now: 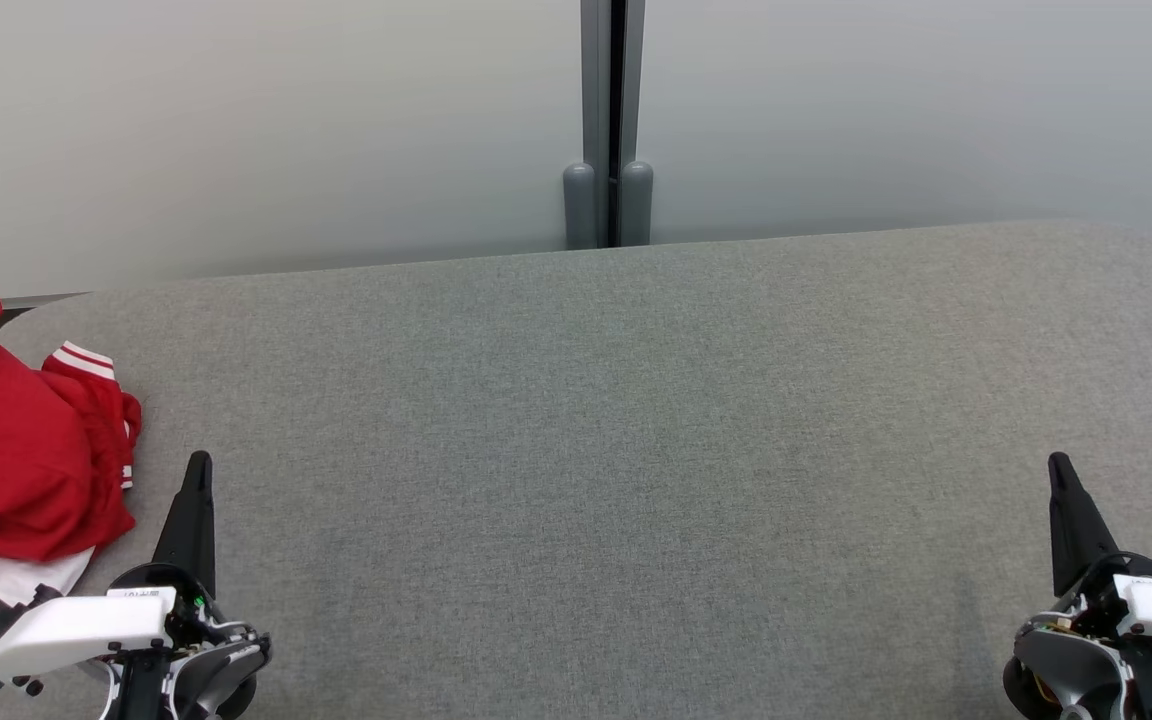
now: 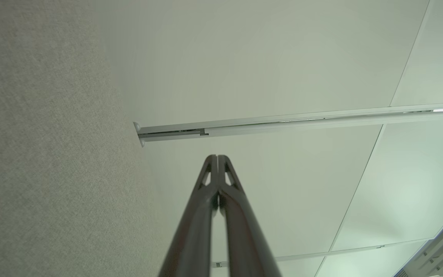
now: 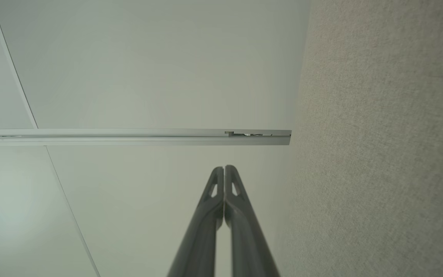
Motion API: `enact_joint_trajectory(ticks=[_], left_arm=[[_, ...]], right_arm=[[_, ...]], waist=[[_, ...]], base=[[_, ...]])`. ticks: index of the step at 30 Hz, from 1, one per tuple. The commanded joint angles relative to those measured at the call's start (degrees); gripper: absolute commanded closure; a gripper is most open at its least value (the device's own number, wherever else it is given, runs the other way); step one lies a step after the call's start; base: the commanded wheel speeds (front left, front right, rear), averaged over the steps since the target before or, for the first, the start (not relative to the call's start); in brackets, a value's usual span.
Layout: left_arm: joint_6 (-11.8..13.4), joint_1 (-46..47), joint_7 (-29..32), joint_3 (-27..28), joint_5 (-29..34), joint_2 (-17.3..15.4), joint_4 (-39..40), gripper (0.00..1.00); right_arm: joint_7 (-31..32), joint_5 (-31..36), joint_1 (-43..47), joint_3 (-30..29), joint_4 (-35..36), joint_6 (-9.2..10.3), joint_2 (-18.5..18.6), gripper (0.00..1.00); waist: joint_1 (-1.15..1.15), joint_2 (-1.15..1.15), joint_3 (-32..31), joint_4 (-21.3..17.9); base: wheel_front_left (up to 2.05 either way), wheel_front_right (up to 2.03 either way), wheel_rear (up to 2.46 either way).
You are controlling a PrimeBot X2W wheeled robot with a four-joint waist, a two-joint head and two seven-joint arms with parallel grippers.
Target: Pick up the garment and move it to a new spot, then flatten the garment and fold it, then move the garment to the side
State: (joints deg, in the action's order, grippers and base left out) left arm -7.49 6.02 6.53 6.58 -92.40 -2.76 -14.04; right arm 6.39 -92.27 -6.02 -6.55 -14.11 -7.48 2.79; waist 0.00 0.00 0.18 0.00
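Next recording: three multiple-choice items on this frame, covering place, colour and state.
1. Where on the grey fabric-covered table is the crumpled red cloth garment? A centre; B left edge; C right edge.
2. What colour are its stripes? A blue; B black; C white.
3. How are the left claw and right claw? A both shut, empty; B both open; C left gripping the garment.
Key: 1B, it sits at the head view's left border; 2C, white bands cross the red trim; 3A, each wrist view shows its claw closed on nothing.
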Motion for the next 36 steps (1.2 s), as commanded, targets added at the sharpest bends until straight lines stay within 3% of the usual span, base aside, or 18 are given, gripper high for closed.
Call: enact_joint_trajectory(ticks=[1,2,3,17,36], left_arm=[[-0.22,0.5,0.15,0.13,-0.02,-0.12,-0.02,1.0],[-0.22,0.5,0.15,0.13,-0.02,-0.12,-0.02,1.0],[0.0,0.01,-0.01,0.0,0.01,0.0,0.01,0.0],[0.02,2.0,-3.64,-3.52,3.99,-0.51,0.1,0.0],[0.16,3.08,-8.25,-4.16,29.36,-0.17,3.57,0.0]], right_arm=[[0.2,-0.29,-0.55,0.03,-0.06,-0.02,0.12,1.0],[0.2,-0.29,-0.55,0.03,-0.06,-0.02,0.12,1.0],[0.0,0.01,-0.01,0.0,0.01,0.0,0.0,0.0],[-3.39,3.89,-0.48,1.54,0.62,0.0,1.54,0.0],[-8.21,25.16,-1.82,3.79,3.05,-0.01,5.35,0.0]], waist=[[0.0,0.0,0.0,0.0],[0.0,0.0,0.0,0.0],[0.0,0.0,0.0,0.0],[0.0,0.0,0.11,0.02],[0.0,0.0,0.22,0.02]], base=[[0.0,0.0,0.0],[0.0,0.0,0.0],[0.0,0.0,0.0],[0.0,0.0,0.0],[0.0,0.0,0.0]])
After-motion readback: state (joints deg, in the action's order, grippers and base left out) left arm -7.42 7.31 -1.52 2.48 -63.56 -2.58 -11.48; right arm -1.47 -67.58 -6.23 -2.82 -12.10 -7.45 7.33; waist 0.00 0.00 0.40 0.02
